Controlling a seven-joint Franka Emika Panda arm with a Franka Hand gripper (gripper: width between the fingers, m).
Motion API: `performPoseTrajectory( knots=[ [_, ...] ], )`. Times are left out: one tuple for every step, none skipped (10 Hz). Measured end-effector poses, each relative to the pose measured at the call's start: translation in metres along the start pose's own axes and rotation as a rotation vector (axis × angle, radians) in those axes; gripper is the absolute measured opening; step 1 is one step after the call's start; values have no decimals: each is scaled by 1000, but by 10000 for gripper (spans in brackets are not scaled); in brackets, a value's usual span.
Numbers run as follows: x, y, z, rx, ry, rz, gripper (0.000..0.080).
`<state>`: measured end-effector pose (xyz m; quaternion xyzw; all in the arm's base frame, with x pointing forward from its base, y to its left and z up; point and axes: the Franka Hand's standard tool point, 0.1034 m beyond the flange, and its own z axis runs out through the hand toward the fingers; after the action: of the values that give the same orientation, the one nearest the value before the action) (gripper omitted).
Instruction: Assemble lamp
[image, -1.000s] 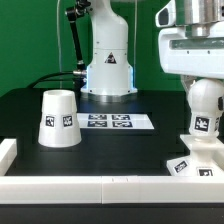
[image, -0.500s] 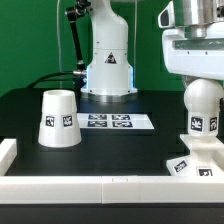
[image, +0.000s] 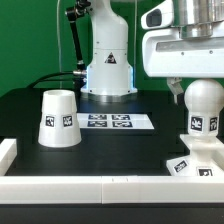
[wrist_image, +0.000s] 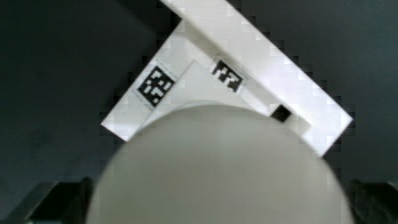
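Note:
The ball-headed bulb (image: 203, 108) stands upright on the stepped square base (image: 195, 164) at the exterior view's right. My gripper (image: 200, 86) hangs right over the bulb's head, its fingers (image: 177, 90) spread to either side and open. In the wrist view the bulb's round head (wrist_image: 214, 160) fills the space between the fingers, with the tagged base (wrist_image: 196, 75) beyond it. The cone shade (image: 58, 118) stands alone on the black table at the exterior view's left.
The marker board (image: 108, 122) lies flat mid-table between shade and base. A low white wall (image: 90, 188) runs along the front edge, with a corner block (image: 7, 152) at the left. The white robot pedestal (image: 108, 68) stands behind.
My gripper has opened wider over the bulb's head and shifted a little toward the exterior view's left. The bulb stays standing on the base. The shade has not moved.

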<state>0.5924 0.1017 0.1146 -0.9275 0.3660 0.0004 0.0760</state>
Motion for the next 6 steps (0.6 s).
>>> performPoseTrajectory(
  knots=[
    [0, 0, 0, 0, 0, -69, 699],
    [0, 0, 0, 0, 0, -101, 699],
    [0, 0, 0, -12, 6, -245, 699],
    [-1, -1, -2, -32, 20, -414, 699],
    [-2, -3, -2, -46, 28, -539, 699],
    [-4, -3, -2, -52, 27, -664, 699]
  ],
)
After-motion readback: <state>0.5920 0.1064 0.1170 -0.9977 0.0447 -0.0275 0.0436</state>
